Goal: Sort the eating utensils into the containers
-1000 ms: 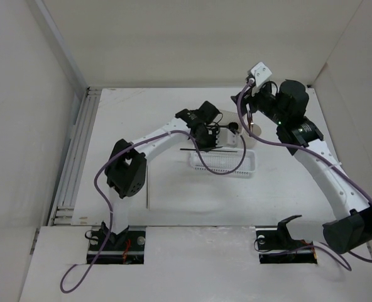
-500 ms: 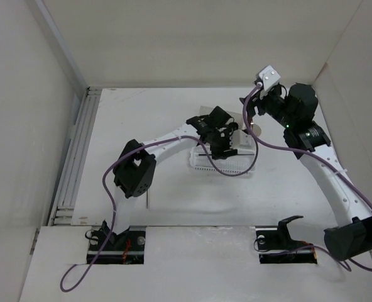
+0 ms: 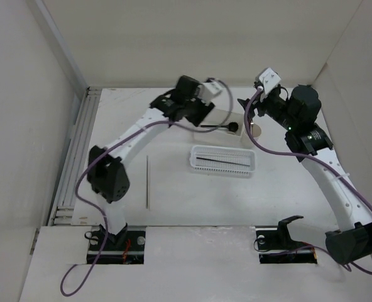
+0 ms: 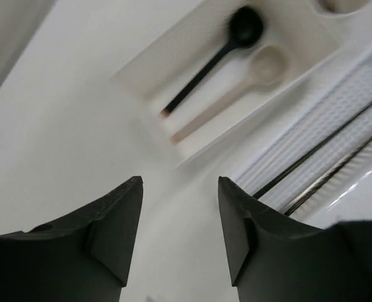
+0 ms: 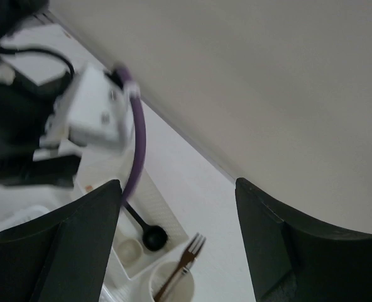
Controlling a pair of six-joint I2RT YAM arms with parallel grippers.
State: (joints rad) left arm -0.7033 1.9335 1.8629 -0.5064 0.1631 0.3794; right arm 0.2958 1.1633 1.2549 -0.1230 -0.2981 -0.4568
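The white square box holds the black spoon and the beige spoon; the black spoon lies beside the beige one in the left wrist view. The mesh basket holds a dark chopstick and a shiny stick. The metal fork stands in the cream cup, which also shows in the top view. A pale chopstick lies on the table. My left gripper is open and empty above the box's left side. My right gripper is open and empty above the cup.
White walls enclose the table at the back and both sides. A rail runs along the left edge. Purple cables hang along both arms. The left wrist camera and its cable show close in the right wrist view.
My left gripper carried a dark chopstick over the basket, let it go there, and swung back and up to the box. The right arm barely moved.
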